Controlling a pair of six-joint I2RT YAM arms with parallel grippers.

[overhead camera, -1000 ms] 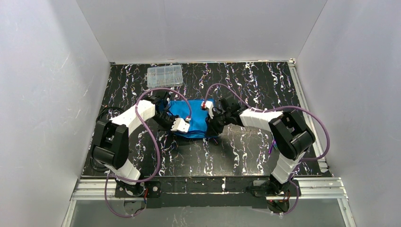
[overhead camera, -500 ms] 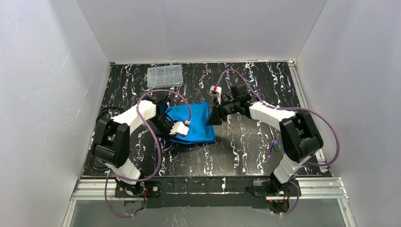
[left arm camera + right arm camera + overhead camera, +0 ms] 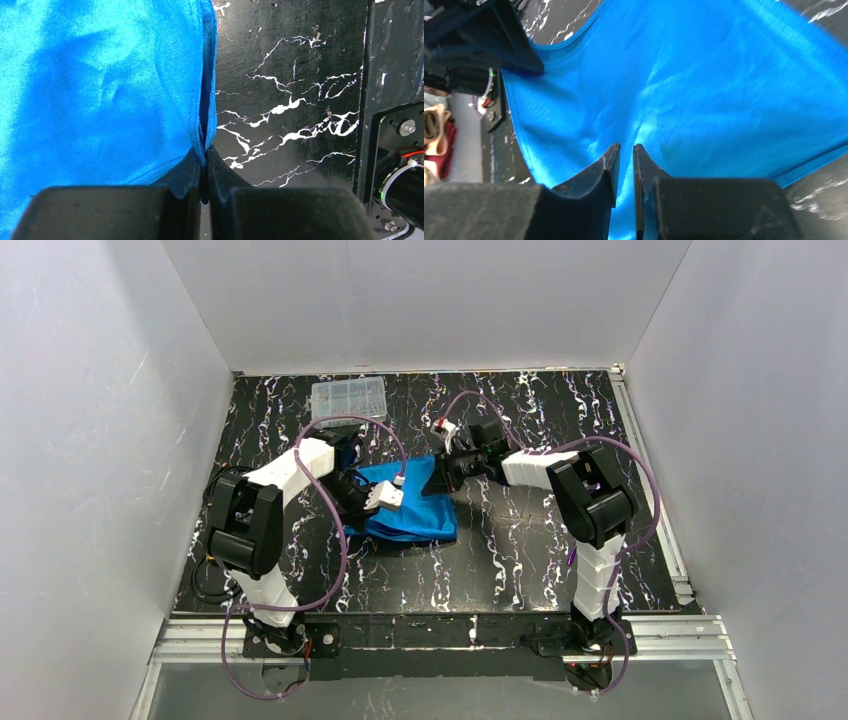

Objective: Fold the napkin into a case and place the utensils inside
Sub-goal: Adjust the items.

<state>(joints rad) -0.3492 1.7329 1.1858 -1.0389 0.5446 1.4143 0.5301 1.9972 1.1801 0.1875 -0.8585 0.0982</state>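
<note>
The right gripper (image 3: 625,147) has swung back onto the napkin (image 3: 418,510), which lies half-folded just nearward of the clear compartment box (image 3: 348,398). Half a second ago it hung off the cloth, farther from the box. Its jaws stand a sliver apart; whether they pinch cloth I cannot tell. The left gripper (image 3: 205,150) stays clamped on the folded edge, so another fold looks due.

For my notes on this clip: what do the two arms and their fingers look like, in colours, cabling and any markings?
The left arm and right arm both have white shell links joined by chunky black joint housings. A purple cable loops loosely along each. The left gripper and right gripper have matte black, tapered fingers on blocky black bases. No markings are legible.
</note>
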